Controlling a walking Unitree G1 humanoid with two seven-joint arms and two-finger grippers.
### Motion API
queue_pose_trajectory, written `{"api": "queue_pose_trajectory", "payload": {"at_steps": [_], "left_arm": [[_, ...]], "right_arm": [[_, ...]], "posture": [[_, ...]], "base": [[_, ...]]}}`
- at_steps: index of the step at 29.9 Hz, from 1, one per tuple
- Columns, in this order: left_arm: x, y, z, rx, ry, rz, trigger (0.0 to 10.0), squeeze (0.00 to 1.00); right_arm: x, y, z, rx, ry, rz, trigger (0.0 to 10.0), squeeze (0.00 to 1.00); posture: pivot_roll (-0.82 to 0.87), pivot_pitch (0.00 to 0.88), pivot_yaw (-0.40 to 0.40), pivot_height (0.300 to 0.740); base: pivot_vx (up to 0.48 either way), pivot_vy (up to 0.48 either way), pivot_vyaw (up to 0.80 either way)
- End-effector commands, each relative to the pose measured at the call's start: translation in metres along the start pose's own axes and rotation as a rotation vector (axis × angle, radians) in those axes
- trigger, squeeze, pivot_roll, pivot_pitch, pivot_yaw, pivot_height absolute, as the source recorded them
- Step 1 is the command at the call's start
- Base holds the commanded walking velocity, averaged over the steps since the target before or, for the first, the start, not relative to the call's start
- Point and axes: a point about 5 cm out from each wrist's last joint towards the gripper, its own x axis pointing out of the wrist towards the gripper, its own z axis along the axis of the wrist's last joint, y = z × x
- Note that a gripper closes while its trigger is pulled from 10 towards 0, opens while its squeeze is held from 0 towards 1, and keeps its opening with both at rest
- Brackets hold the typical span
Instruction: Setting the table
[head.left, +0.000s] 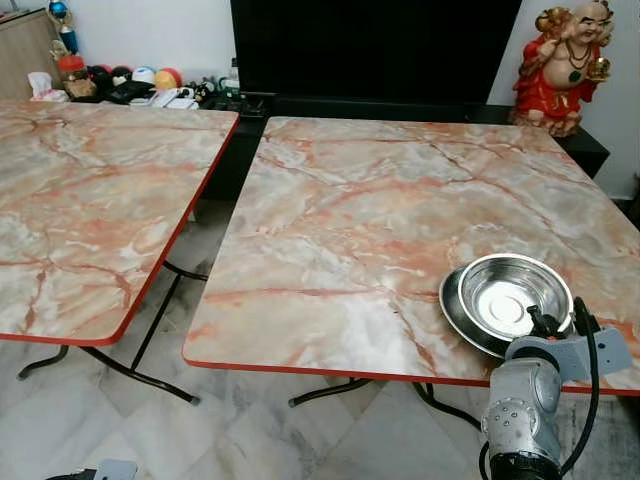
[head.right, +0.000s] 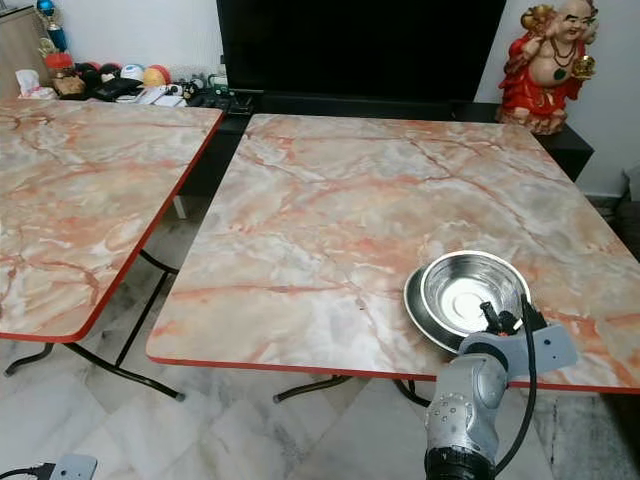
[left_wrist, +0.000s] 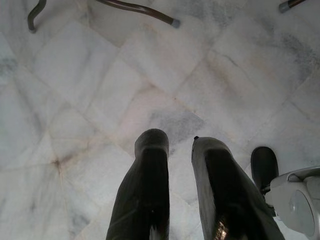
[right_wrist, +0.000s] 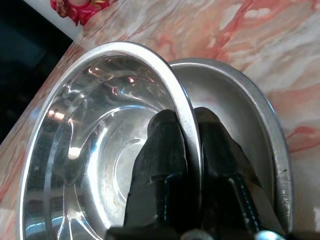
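Right hand (right_wrist: 187, 150) pinches the steel bowl (right_wrist: 95, 150) rim — bowl over plate (right_wrist: 250, 115) — no writing legible.

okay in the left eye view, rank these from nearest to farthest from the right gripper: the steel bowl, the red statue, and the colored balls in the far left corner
1. Steel bowl: its rim is pinched by the right gripper, over the steel plate near the table's front right.
2. Red statue: beyond the table's far right corner.
3. Colored balls: far left, behind the other table.
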Motion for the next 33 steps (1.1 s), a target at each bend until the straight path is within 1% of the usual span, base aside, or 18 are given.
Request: {"api": "queue_pose_trajectory", "payload": {"at_steps": [1, 7, 8, 9, 10, 11, 12, 13, 14, 15, 16, 17, 18, 19, 21, 33], "left_arm": [[-0.0018, 0.003, -0.0054, 0.012, 0.016, 0.002, 10.0, 0.0], [-0.0019, 0.0033, -0.0053, 0.011, 0.015, 0.003, 10.0, 0.0], [-0.0019, 0.0034, -0.0054, 0.011, 0.015, 0.003, 10.0, 0.0], [-0.002, 0.0035, -0.0054, 0.011, 0.015, 0.004, 10.0, 0.0], [-0.002, 0.0034, -0.0056, 0.012, 0.015, 0.003, 10.0, 0.0], [-0.002, 0.0034, -0.0056, 0.013, 0.015, 0.002, 10.0, 0.0], [-0.002, 0.0033, -0.0056, 0.013, 0.015, 0.002, 10.0, 0.0], [-0.0021, 0.0035, -0.0056, 0.013, 0.014, 0.002, 10.0, 0.0], [-0.0021, 0.0035, -0.0056, 0.013, 0.014, 0.002, 10.0, 0.0], [-0.002, 0.0034, -0.0055, 0.013, 0.014, 0.002, 10.0, 0.0], [-0.002, 0.0035, -0.0054, 0.013, 0.014, 0.002, 10.0, 0.0], [-0.002, 0.0036, -0.0054, 0.012, 0.014, 0.002, 10.0, 0.0], [-0.002, 0.0037, -0.0053, 0.012, 0.014, 0.002, 10.0, 0.0], [-0.002, 0.0038, -0.0053, 0.012, 0.014, 0.003, 10.0, 0.0], [-0.002, 0.0039, -0.0053, 0.012, 0.014, 0.003, 10.0, 0.0], [-0.002, 0.0041, -0.0053, 0.013, 0.013, 0.007, 10.0, 0.0]], "right_arm": [[0.0012, 0.0002, 0.0051, 0.01, -0.021, -0.008, 10.0, 0.0], [0.0022, 0.001, 0.0063, 0.012, -0.023, -0.008, 10.0, 0.0], [0.0025, 0.0014, 0.0065, 0.013, -0.023, -0.007, 10.0, 0.03], [0.0028, 0.0021, 0.0068, 0.012, -0.023, -0.003, 10.0, 0.15], [0.0035, 0.004, 0.0074, 0.012, -0.024, 0.003, 10.0, 0.2], [0.0039, 0.005, 0.0078, 0.013, -0.025, 0.005, 10.0, 0.53], [0.0041, 0.0056, 0.0081, 0.015, -0.026, 0.006, 10.0, 0.53], [0.0047, 0.0071, 0.0092, 0.018, -0.03, 0.007, 10.0, 0.64], [0.0047, 0.0071, 0.0092, 0.018, -0.03, 0.007, 10.0, 0.64], [0.0053, 0.0084, 0.0101, 0.019, -0.033, 0.009, 10.0, 0.6], [0.0055, 0.0089, 0.0102, 0.018, -0.033, 0.01, 10.0, 0.58], [0.0055, 0.009, 0.0102, 0.017, -0.033, 0.011, 10.0, 0.48], [0.0055, 0.009, 0.0102, 0.016, -0.032, 0.012, 10.0, 0.23], [0.0055, 0.0089, 0.0102, 0.016, -0.032, 0.012, 10.0, 0.01], [0.0055, 0.0088, 0.01, 0.016, -0.031, 0.012, 10.0, 0.0], [0.0044, 0.0059, 0.008, 0.006, -0.025, 0.0, 10.0, 0.0]], "posture": [[0.04, 0.064, 0.014, 0.74], [0.04, 0.064, 0.015, 0.74], [0.04, 0.065, 0.015, 0.74], [0.04, 0.065, 0.015, 0.74], [0.05, 0.065, 0.015, 0.74], [0.05, 0.065, 0.015, 0.74], [0.05, 0.065, 0.015, 0.74], [0.05, 0.065, 0.015, 0.74], [0.05, 0.065, 0.015, 0.74], [0.05, 0.065, 0.015, 0.74], [0.05, 0.065, 0.015, 0.74], [0.05, 0.065, 0.015, 0.74], [0.05, 0.065, 0.015, 0.74], [0.05, 0.066, 0.014, 0.74], [0.05, 0.066, 0.014, 0.74], [0.05, 0.068, 0.013, 0.74]], "base": [[0.0, 0.0, 0.0], [0.0, 0.0, 0.0], [0.0, 0.0, 0.0], [0.0, 0.0, 0.0], [0.0, 0.0, 0.0], [0.0, 0.0, 0.0], [0.0, 0.0, 0.0], [0.0, 0.0, 0.0], [0.0, 0.0, 0.0], [0.0, 0.0, 0.0], [0.0, 0.0, 0.0], [0.0, 0.0, 0.0], [0.0, 0.0, 0.0], [0.0, 0.0, 0.0], [0.0, 0.0, 0.0], [0.0, 0.0, 0.0]]}}
